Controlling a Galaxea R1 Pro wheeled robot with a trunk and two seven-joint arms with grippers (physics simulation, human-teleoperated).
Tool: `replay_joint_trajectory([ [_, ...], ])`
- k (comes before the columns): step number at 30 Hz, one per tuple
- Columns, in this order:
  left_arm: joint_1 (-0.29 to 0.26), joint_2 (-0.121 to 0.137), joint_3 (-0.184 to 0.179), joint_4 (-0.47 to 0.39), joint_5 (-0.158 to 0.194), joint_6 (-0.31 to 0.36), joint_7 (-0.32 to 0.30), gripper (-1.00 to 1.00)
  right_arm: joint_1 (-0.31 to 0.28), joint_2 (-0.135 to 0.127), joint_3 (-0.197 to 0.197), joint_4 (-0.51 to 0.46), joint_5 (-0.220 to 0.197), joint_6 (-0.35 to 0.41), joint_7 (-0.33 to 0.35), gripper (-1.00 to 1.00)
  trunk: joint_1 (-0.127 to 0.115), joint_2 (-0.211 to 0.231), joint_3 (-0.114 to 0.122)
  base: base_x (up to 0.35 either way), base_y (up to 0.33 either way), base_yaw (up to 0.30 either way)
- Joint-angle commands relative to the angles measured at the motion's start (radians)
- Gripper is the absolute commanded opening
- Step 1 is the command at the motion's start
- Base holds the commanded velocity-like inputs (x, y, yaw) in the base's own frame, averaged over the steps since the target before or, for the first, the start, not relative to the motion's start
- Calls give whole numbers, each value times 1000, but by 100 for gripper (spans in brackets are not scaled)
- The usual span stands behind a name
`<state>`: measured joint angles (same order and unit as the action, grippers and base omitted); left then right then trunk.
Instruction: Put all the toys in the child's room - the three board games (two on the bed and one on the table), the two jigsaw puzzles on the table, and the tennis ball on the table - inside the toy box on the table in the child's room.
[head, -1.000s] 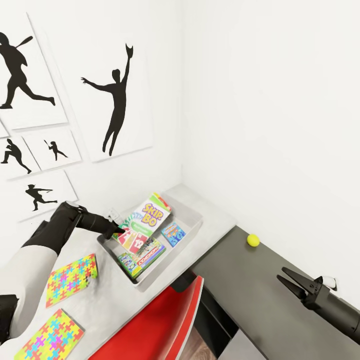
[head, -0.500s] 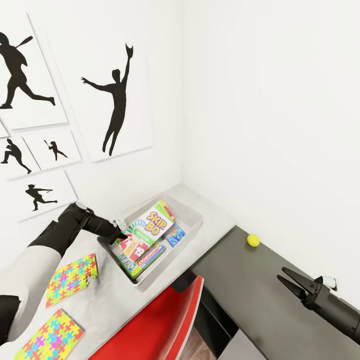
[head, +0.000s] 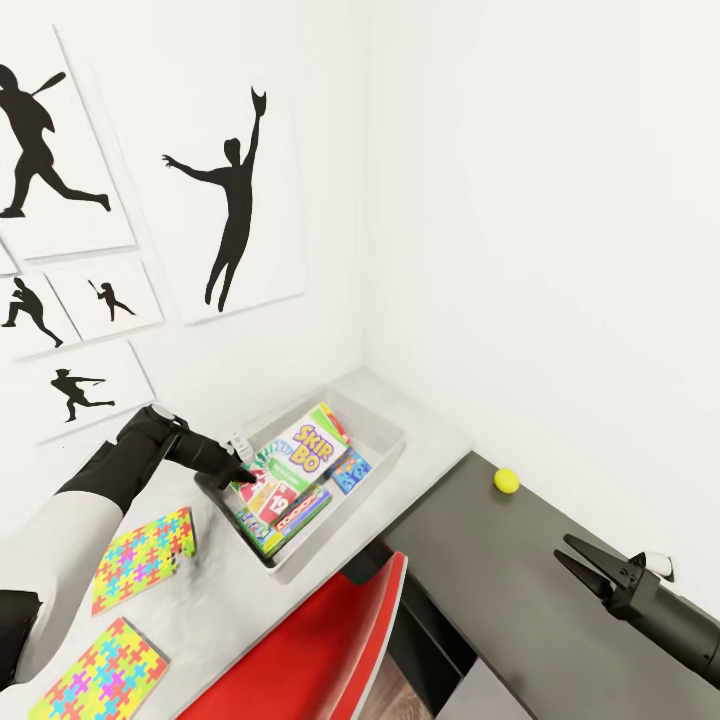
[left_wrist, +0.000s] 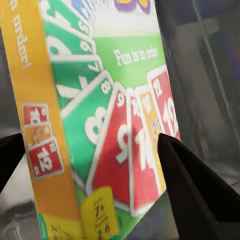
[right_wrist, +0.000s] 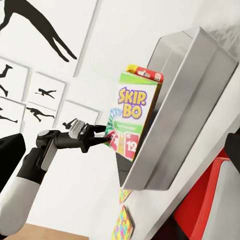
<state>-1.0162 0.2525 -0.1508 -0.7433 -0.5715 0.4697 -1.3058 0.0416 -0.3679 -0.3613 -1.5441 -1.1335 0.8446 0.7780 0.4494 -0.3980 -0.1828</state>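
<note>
Child's room: sports-silhouette pictures (head: 235, 195), toy box (head: 385, 455).

I see the light-grey table (head: 420, 425) carrying the toy box (head: 375, 478) near its corner. Two jigsaw puzzles (head: 142, 558) lie just beside the box. Beyond it, the tennis ball (head: 506, 481) rests on the dark shelf unit (head: 500, 570).

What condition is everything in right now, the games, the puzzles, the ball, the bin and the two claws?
Skip-Bo game: in the bin, tilted, between the left gripper's jaws.
Other two games: lying in the bin.
Bin: open, no lid, on the desk.
Two puzzles: flat on the desk, outside the bin.
Ball: resting on the dark shelf.
Left gripper: at the Skip-Bo game's edge.
Right gripper: open, empty.
</note>
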Motion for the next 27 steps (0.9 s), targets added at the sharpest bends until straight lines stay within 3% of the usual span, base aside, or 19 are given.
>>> replay_joint_trajectory([
  [1, -1, 1, -2, -1, -2, 10, -4, 100, 0, 0, -1, -1, -3, 5, 0, 100, 1, -2, -2, 0, 0, 0],
  [16, -1, 3, 2, -2, 0, 10, -7, 100, 0, 0, -1, -1, -3, 6, 1, 100, 1, -2, -2, 0, 0, 0],
  [21, -2, 17, 22, -45, 11, 14, -49, 100, 0, -1, -1, -1, -3, 6, 0, 100, 1, -2, -2, 0, 0, 0],
  [23, -2, 26, 74, -85, 12, 19, -114, 100, 0, -1, -1, -1, -3, 6, 1, 100, 1, -2, -2, 0, 0, 0],
  [24, -2, 35, 116, -98, 13, 21, -155, 100, 0, 0, -1, -1, -3, 6, 1, 100, 1, -2, -2, 0, 0, 0],
  [27, -2, 72, 291, -120, 15, 41, -265, 100, 0, -1, -1, -1, -3, 6, 1, 100, 1, -2, -2, 0, 0, 0],
])
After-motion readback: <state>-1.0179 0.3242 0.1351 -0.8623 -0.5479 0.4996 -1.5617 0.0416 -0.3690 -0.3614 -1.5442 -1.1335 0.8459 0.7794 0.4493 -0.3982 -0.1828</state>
